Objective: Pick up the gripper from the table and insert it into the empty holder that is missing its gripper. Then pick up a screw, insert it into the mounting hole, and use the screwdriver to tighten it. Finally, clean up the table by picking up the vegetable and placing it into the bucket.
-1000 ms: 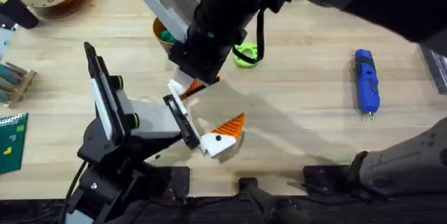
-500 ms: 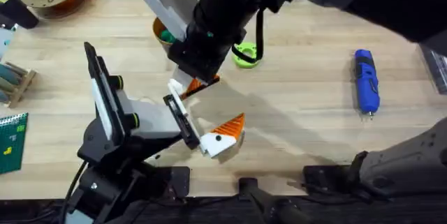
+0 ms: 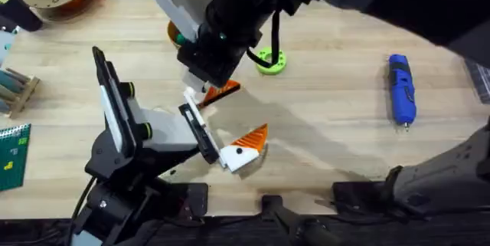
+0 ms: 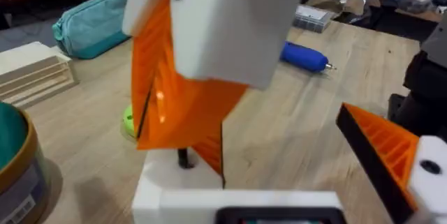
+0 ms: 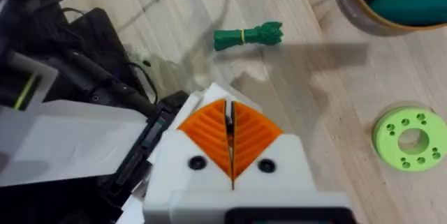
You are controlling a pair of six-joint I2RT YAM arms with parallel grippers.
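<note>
The right gripper (image 5: 230, 137) hung over the middle of the table, its two orange pads pressed flat together. Its tip stood just above the holder (image 4: 209, 199), the orange-padded finger of the left gripper (image 3: 220, 122), whose jaws were spread wide. An orange wedge (image 3: 223, 89) jutted from that finger toward the table's right. The screwdriver (image 3: 401, 89) lay well to the right, its long axis running far to near and its bit pointing at the near edge. The vegetable (image 5: 248, 35) lay flat on the wood near the bucket (image 5: 363, 8).
</note>
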